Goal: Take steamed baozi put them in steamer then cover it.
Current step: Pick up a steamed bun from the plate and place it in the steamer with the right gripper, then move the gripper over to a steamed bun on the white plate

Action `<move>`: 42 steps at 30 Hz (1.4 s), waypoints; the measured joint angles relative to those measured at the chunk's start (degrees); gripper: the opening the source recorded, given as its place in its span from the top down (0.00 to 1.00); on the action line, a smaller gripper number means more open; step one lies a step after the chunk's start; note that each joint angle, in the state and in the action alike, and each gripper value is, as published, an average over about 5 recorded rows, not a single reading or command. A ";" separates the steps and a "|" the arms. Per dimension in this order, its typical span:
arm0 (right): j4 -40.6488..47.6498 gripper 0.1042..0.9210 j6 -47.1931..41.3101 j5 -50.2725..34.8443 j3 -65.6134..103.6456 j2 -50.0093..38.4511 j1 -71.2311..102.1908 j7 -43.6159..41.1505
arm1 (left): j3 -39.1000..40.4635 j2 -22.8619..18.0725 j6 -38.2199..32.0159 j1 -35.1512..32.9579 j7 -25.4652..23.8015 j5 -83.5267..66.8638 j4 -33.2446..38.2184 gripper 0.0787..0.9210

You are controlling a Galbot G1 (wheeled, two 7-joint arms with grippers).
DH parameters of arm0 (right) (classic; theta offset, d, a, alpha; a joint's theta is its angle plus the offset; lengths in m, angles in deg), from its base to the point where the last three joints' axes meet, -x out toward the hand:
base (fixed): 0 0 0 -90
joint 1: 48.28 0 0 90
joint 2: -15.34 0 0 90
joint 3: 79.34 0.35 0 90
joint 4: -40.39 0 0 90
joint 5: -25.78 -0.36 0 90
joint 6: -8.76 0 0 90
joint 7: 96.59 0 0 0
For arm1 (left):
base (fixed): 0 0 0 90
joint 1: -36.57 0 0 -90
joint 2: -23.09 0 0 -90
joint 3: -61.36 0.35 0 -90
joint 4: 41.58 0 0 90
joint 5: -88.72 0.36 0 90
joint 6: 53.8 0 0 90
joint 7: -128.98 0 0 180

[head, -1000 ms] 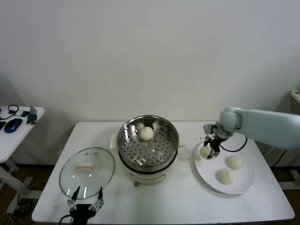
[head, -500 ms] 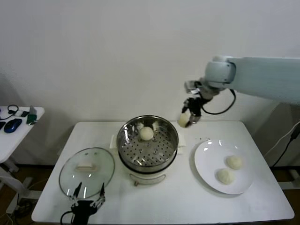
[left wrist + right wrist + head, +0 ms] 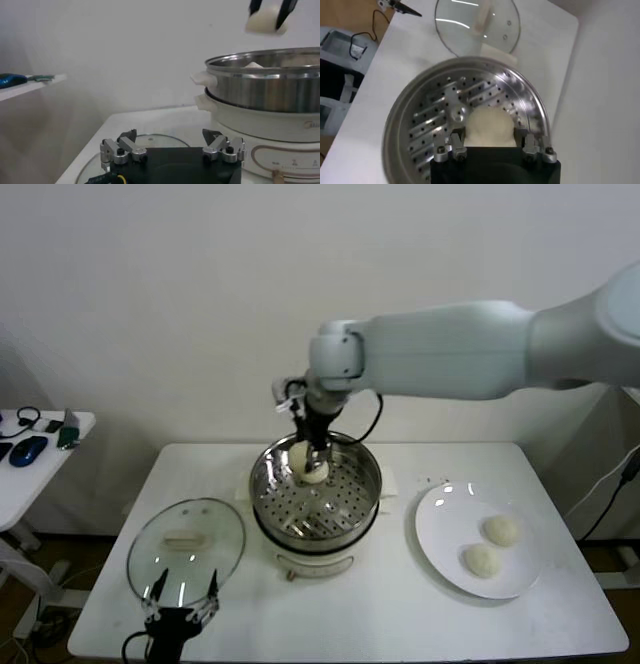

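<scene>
My right gripper [image 3: 312, 450] hangs over the steamer [image 3: 352, 502], shut on a cream-white steamed baozi [image 3: 298, 454]. In the right wrist view that baozi [image 3: 490, 126] fills the gap between the fingers, with the perforated basket [image 3: 425, 125] below. The left wrist view shows it [image 3: 264, 21] held a little above the steel rim [image 3: 270, 64]. Another baozi [image 3: 316, 473] lies in the basket. Two more [image 3: 500, 530] [image 3: 481, 560] rest on the white plate [image 3: 438, 526]. The glass cover [image 3: 186, 542] lies flat to the steamer's left. My left gripper [image 3: 180, 609] waits open at its near rim.
A small side table [image 3: 45, 469] with a mouse and small items stands off the left end of the white work table [image 3: 380, 614]. A wall rises close behind the steamer. The plate sits near the table's right edge.
My right gripper lifted a baozi off the plate, swung it up and leftward, and now holds it over the steamer basket. The left arm stayed where it was.
</scene>
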 measured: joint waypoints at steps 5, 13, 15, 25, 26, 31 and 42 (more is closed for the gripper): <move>3.91 0.34 -0.44 1.02 -0.58 3.76 4.80 1.19 | 0.01 0.27 0.07 0.24 0.01 -0.22 -0.01 0.12; 7.93 0.34 -0.69 2.26 -0.63 6.70 9.54 2.60 | 0.05 0.54 0.19 0.50 0.01 -0.51 -0.30 0.12; 8.64 0.31 -0.66 2.46 -0.49 7.10 10.13 2.95 | 0.14 0.55 0.19 0.54 0.01 -0.52 -0.34 0.12; 8.00 0.12 1.82 3.06 -0.31 5.52 7.86 1.23 | 0.21 0.57 0.13 0.07 0.08 -0.53 0.16 0.12; 7.49 0.12 2.28 3.19 -0.52 4.81 7.03 0.59 | 0.22 0.57 0.12 0.03 0.07 -0.51 0.26 0.12; 3.25 0.12 4.53 4.06 -2.31 -1.02 1.54 -2.78 | 0.39 0.49 0.09 -0.06 0.07 -0.37 0.67 0.12; -10.45 0.12 7.87 10.95 -12.92 -24.55 -9.22 -5.94 | 0.48 0.15 0.07 0.39 -0.01 -0.36 0.63 0.12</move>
